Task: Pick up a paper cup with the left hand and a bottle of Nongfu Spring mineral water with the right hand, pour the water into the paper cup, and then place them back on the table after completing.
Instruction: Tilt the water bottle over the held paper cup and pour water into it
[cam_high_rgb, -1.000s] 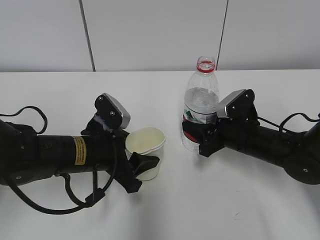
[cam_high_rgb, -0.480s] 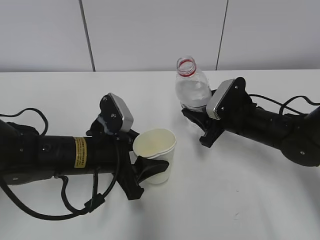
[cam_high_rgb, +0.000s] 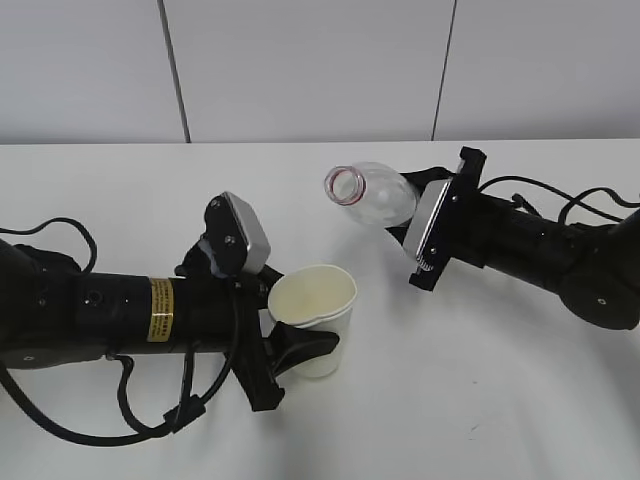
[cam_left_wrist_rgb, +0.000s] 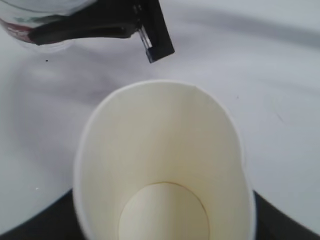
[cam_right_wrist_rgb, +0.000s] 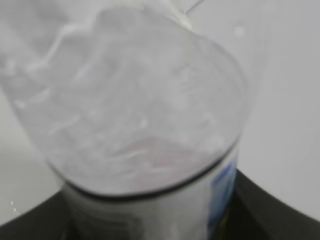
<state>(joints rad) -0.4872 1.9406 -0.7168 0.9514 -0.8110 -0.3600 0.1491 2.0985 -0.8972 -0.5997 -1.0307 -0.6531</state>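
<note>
My left gripper is shut on a white paper cup and holds it upright above the table. The cup fills the left wrist view and its inside looks dry. My right gripper is shut on the clear Nongfu Spring bottle, lifted and tipped to the left, its open red-ringed mouth up and right of the cup. The bottle fills the right wrist view, with water inside. No stream shows between bottle and cup. The right gripper and bottle also show in the left wrist view.
The white table runs to a grey panelled wall at the back. Black cables trail from the left arm and cables from the right arm loop in the air above it.
My right gripper has lifted the bottle and tipped it from upright to nearly lying, mouth toward the cup. My left gripper has raised the cup and moved it slightly right.
</note>
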